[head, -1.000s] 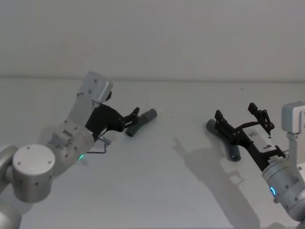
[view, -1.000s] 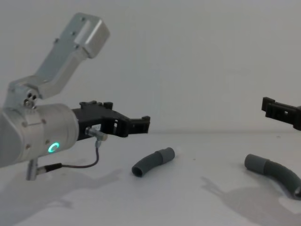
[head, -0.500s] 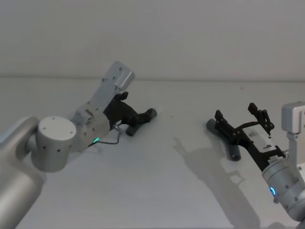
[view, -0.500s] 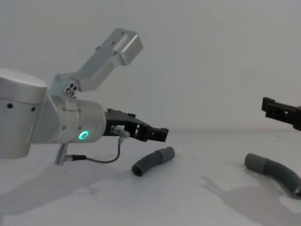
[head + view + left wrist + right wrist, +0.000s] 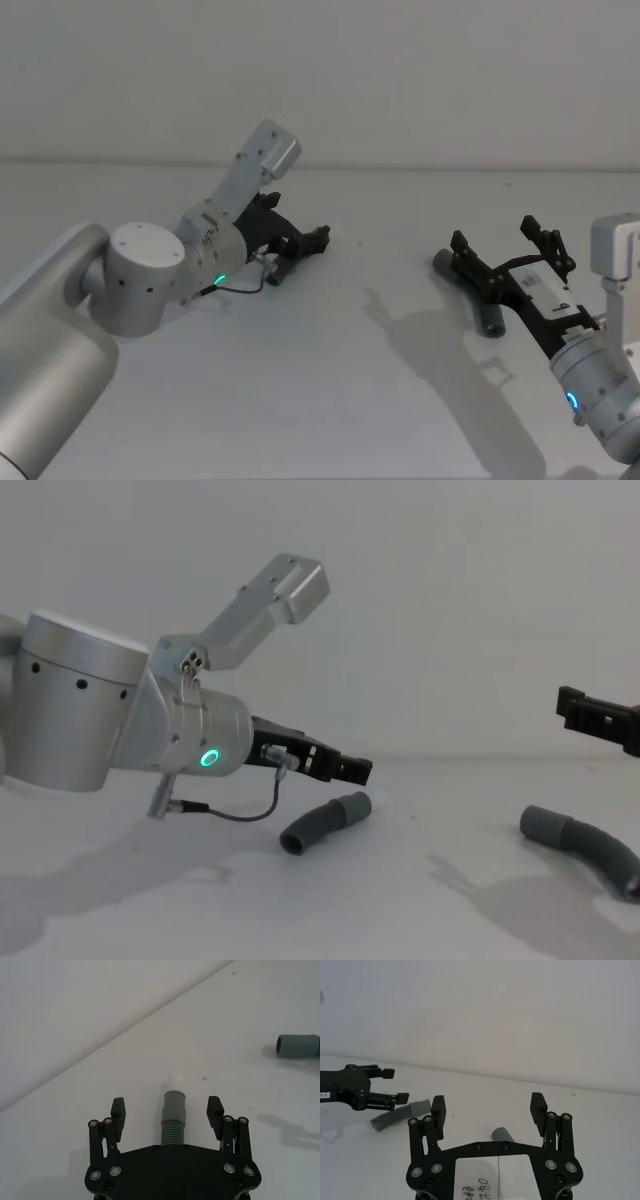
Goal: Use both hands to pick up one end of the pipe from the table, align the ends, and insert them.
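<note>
Left gripper (image 5: 166,1108), black plastic two-finger type on a thick silver arm: fingers (image 5: 118,1111) spread wide, one on either side of the left hose piece (image 5: 172,1127), with no contact visible. This is a short curved dark grey ribbed tube lying on the matte white-grey table (image 5: 330,400). Its smooth lighter grey cuff (image 5: 174,1100), ending in a plain grey rim (image 5: 174,1080), points away from the palm. Right gripper (image 5: 488,1104), same black pattern, is likewise spread and holds nothing. It hangs above the right hose piece (image 5: 490,318), a matching ribbed tube with a plain grey cuff (image 5: 502,1136). The two pieces lie well apart on the table. Assessment: both pieces look light. The ribbed bodies are probably flexible and likely to give under a pinch; the cuffs look smoother, stiffer and more apt to slip. A curved piece may pivot on the table when nudged. The recommended hold is on the ribs just behind each cuff, which leaves the mating ends free and steady. Markings: a white label (image 5: 485,1167) on the right gripper's palm plate carries handwriting, cut off at the frame edge and not reliably legible. A small tag (image 5: 324,1095) on the left gripper appears to read "7-1". No brand is visible on either hose.
</note>
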